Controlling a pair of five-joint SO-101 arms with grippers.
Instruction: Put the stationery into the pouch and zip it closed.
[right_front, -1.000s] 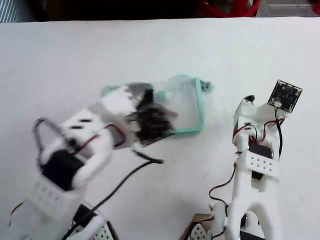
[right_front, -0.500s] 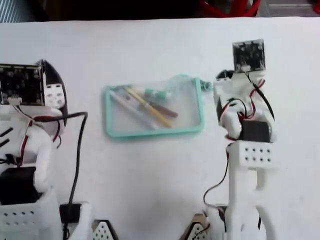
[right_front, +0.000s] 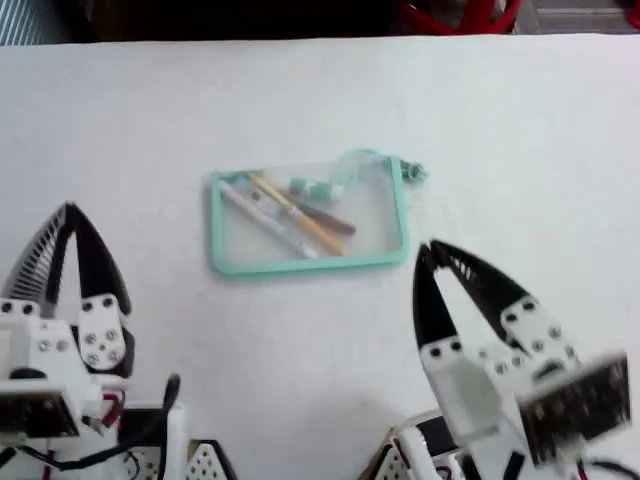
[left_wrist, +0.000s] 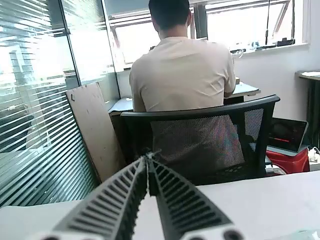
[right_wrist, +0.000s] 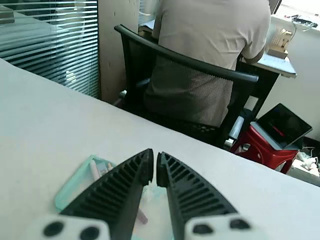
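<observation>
Pouch (right_front: 310, 266) with stationery (right_front: 297, 216) inside lies in the middle of the worktop (right_front: 500, 120); left gripper (right_front: 68, 212) and right gripper (right_front: 424, 250) are both pressed together, apart from it.
Risk: if the zip pull (right_front: 415, 173) is not run fully, which I cannot tell, the stationery may slip out.

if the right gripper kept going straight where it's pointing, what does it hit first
Probably the right end of the pouch, just ahead of the shut right gripper. How high the gripper sits is unclear, so it might pass over.
</observation>
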